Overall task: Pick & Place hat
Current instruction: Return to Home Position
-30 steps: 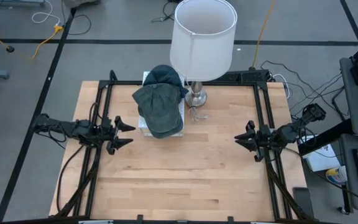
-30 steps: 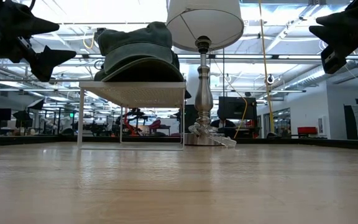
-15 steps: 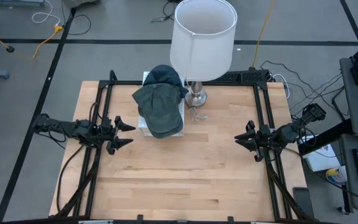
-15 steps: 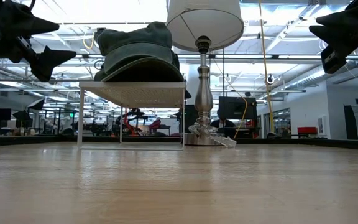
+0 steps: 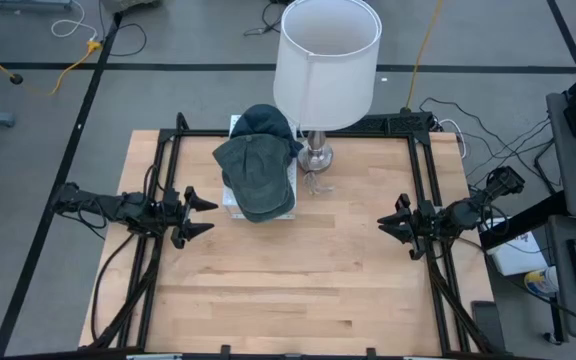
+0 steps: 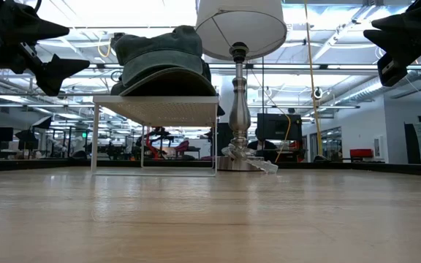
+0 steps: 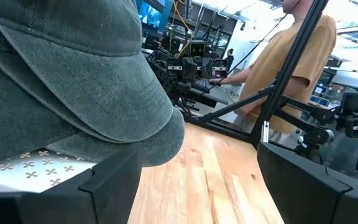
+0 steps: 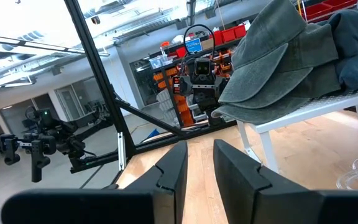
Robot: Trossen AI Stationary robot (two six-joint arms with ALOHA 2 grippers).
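Note:
Dark green caps lie stacked on a white perforated stand at the far middle of the table, brims pointing toward the near edge. In the left wrist view the lowest brim overhangs the stand's edge. My left gripper hovers open near the table's left side, level with the stand's near corner, its fingers wide apart. My right gripper hovers near the right side, facing the caps, with only a narrow gap between its fingers. Neither touches anything.
A lamp with a white shade stands on a metal base just right of the stand, with a clear cord at its foot. Black frame rails run along the table's sides. A person in an orange shirt stands beyond the table.

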